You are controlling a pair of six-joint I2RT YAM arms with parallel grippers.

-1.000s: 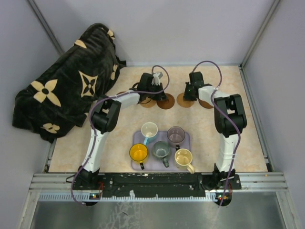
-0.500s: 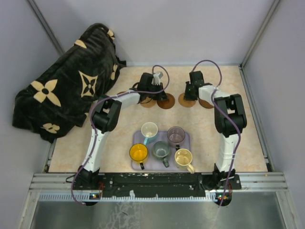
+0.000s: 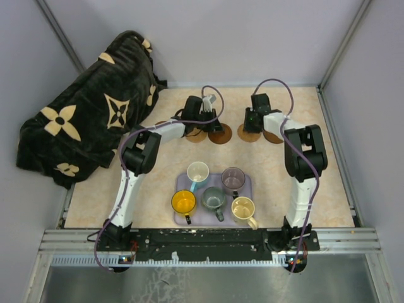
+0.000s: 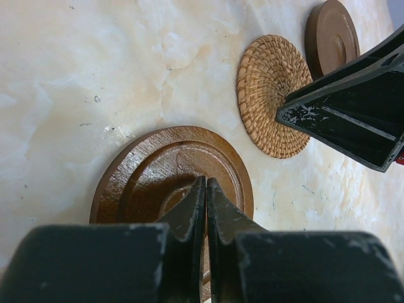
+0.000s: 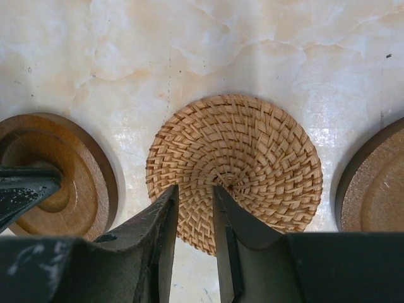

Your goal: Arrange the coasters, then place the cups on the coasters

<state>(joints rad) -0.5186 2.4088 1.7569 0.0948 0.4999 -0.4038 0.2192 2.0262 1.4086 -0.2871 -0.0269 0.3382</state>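
Looking down my right wrist cam, the woven coaster (image 5: 235,170) lies flat on the bench (image 5: 189,50), weave up, in the far row btwn two wood ones. A dark wood coaster (image 5: 69,170) sits just beside it on one side and another wood coaster (image 5: 379,183) is near on the other; none touch. My right tool (image 5: 194,189) hangs over its middle w/ fingers parted a little and nothing pinched btwn them, so released. My left tool (image 4: 206,183) is clenched, tips together, empty, over the dark wood coaster; can't tell if it touches.

Step in hand, as I judge it: evening out the row. To do it well:
- Lift straight off so the rough weave doesn't snag a fingertip and drag.
- Check the gaps either side match.
- Leave room per coaster for a cup plus handle.
- If a nudge is needed, push low at the rim rather than pinch. It's a thin disc, prob. hard to grab off a flat bench.

Orientation: it's round, so no long axis and no heading. The spiral centre sits approx. mid-disc, facing up. The row itself runs L-R across the far bench.

Further out, the cups (image 3: 213,199) stand upright on the lavender tray (image 3: 248,189) near my bases. A dark blanket (image 3: 88,126) lies far L.
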